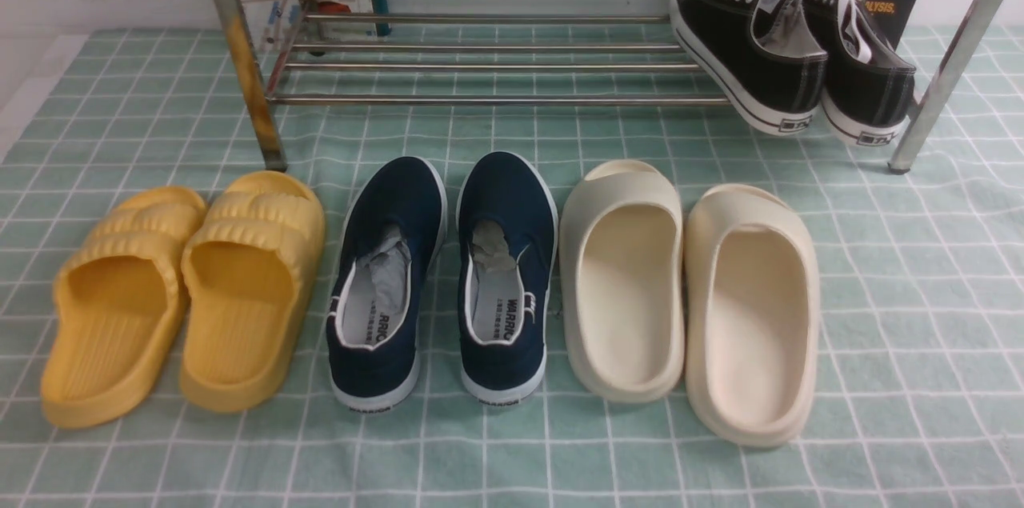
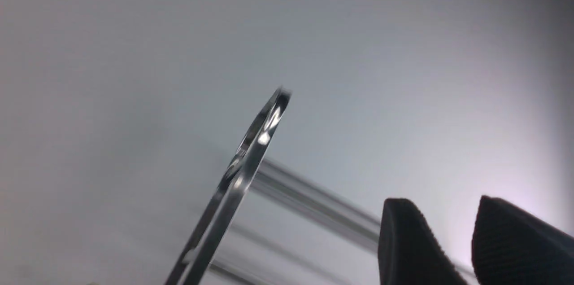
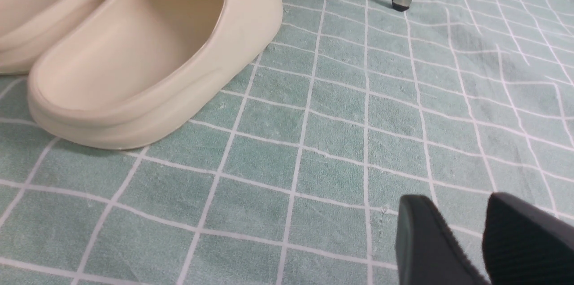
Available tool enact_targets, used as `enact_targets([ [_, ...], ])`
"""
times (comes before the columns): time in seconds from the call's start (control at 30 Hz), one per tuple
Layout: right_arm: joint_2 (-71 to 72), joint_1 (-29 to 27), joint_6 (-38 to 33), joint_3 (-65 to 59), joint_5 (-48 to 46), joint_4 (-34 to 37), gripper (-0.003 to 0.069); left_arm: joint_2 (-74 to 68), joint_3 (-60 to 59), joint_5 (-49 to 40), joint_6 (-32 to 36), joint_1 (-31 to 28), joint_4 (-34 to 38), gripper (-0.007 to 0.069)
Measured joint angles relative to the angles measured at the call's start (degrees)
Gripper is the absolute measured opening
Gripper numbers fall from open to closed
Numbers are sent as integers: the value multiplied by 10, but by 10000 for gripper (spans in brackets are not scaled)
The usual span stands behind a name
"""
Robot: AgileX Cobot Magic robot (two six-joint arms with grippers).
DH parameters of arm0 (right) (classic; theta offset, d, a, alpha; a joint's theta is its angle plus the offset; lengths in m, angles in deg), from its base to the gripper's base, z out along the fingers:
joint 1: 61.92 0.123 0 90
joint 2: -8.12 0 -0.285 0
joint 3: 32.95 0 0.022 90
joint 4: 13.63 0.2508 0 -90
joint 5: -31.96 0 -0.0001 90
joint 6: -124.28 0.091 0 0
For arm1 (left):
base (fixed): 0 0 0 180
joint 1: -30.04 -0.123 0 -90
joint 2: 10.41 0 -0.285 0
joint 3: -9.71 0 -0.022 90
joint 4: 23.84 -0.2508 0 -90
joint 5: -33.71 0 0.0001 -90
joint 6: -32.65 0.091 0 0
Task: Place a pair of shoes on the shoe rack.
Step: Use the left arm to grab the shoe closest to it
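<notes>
while the navy sneakers (image 1: pixel 504 192) sat before the shoe rack (image 1: pixel 496 100), left gripper (image 2: pixel 441 199) and right gripper (image 3: pixel 455 197) stood spread, empty; grasping the pair likely came next.

The left tool (image 2: pixel 448 235) and right tool (image 3: pixel 466 235) each hold their fingers slightly apart, gripping nothing

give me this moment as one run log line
blue shoes: on cloth, unracked | rack: black shoes on lower shelf | left pincer: open, empty | right pincer: open, empty
</notes>
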Motion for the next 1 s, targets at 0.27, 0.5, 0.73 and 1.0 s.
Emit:
enact_targets([
  [0.27, 0, 0, 0, 0, 0, 0, 239, -42, 223, -320, 50, 0, -15, 122],
  [0.5, 0, 0, 1, 0, 0, 0, 239, -260, 283, -593, 135, 0, -19, -13],
  [0.73, 0, 0, 2, 0, 0, 0, 239, -494, 285, -620, 116, 0, 20, -13],
  [1.0, 0, 0, 2, 0, 0, 0, 239, -734, 417, -815, 205, 0, 199, -13],
])
